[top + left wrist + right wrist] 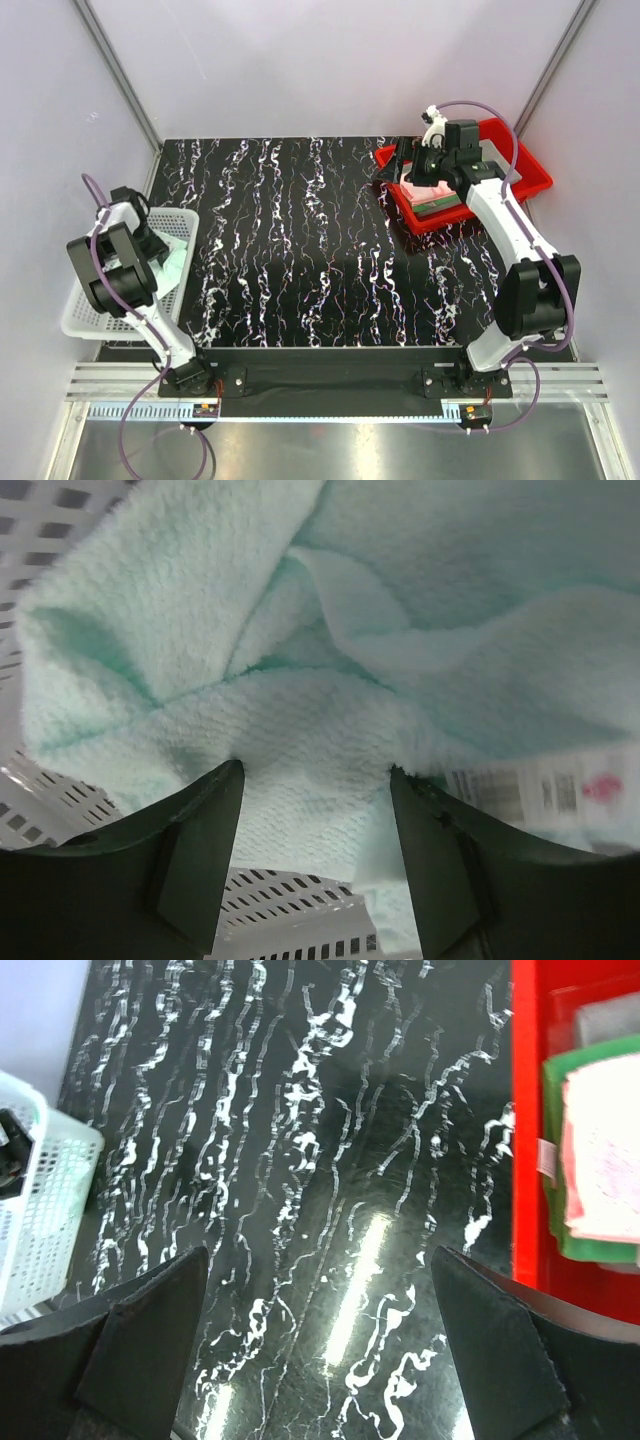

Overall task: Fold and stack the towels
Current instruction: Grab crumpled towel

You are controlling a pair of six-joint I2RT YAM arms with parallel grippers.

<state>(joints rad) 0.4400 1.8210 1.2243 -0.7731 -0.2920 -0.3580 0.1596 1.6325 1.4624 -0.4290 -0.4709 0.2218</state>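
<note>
The pale blue-white towel (330, 660) lies crumpled in the white lattice basket (300, 900) and fills the left wrist view, with a printed label (540, 785) at its right. It also shows in the top view (178, 262). My left gripper (315, 770) is open with both fingertips pressed into this towel. It also shows in the top view (155, 245). The pink towel (600, 1160) lies folded on the green towel (555, 1090) in the red tray (525, 1160), with the grey towel (605, 1020) beneath. My right gripper (320, 1255) is open and empty above the table, just left of the tray.
The basket (80, 320) stands at the table's left edge and the red tray (530, 185) at the back right. The black marbled tabletop (300, 240) lies between them. Grey walls close in the left, back and right sides.
</note>
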